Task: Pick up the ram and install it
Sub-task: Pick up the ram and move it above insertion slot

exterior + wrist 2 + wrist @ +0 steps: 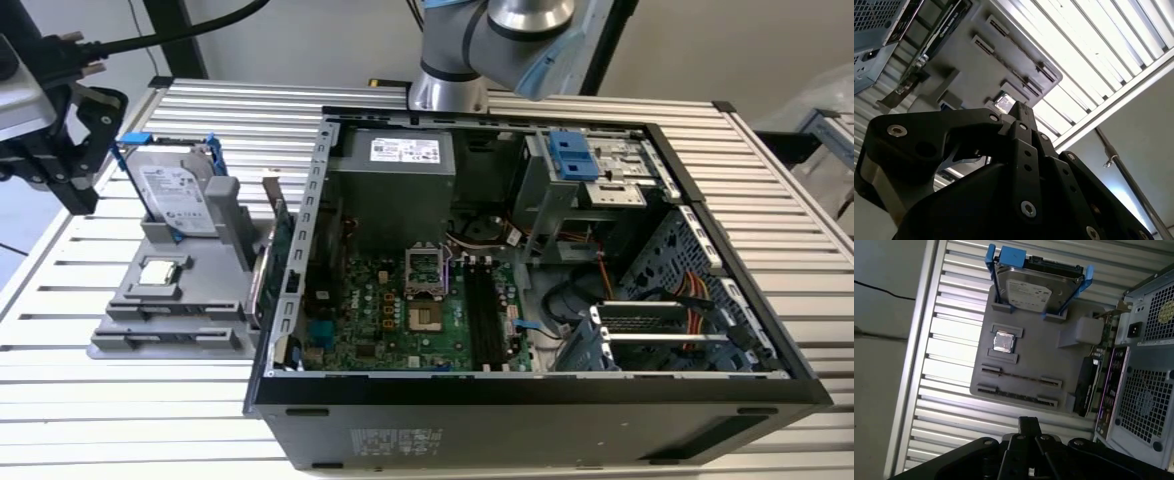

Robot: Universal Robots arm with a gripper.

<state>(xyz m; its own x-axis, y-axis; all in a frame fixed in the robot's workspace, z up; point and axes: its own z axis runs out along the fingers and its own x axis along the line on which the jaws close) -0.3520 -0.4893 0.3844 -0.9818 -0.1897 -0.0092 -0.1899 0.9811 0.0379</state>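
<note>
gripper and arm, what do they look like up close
The gripper is matt black, built of angular linked bars dotted with silver screw heads. The arm is a silver-grey tube with a light blue joint cap; a black cable runs toward the gripper.

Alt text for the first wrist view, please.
The ram sits in the grey holder on a slatted table, beside a processor chip and an upright blue-framed hard drive. The black pincer is in the foreground, touching nothing; a computer case stands alongside.
</note>
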